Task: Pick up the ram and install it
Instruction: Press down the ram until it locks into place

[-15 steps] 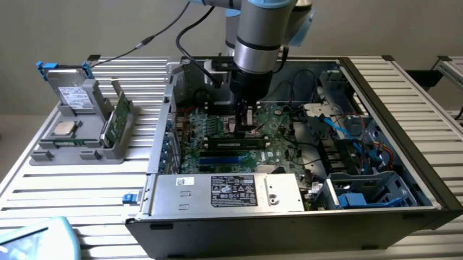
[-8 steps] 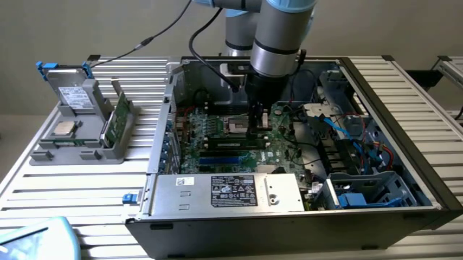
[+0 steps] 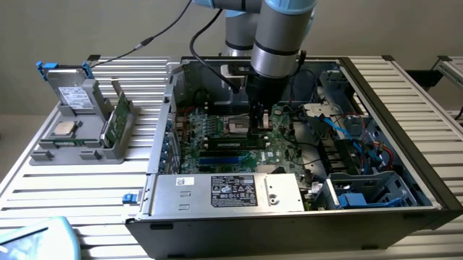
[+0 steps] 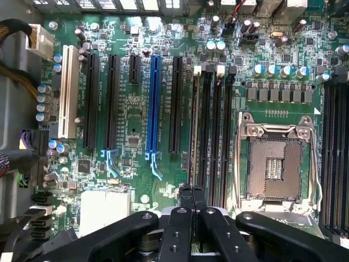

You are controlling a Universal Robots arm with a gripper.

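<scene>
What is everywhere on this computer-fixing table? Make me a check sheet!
Surface: slatted metal table carrying an open computer case.
Job's things: the ram seems to stand edge-up in a memory slot on the motherboard; processor socket empty.
Clutter: grey holder with a processor chip, a green expansion card and a drive caddy.
Grippers: gripper shut, fingertips at one end of the ram.
Cables: black cable along the arm; blue cables inside the case.
Surroundings: plain wall.
</scene>
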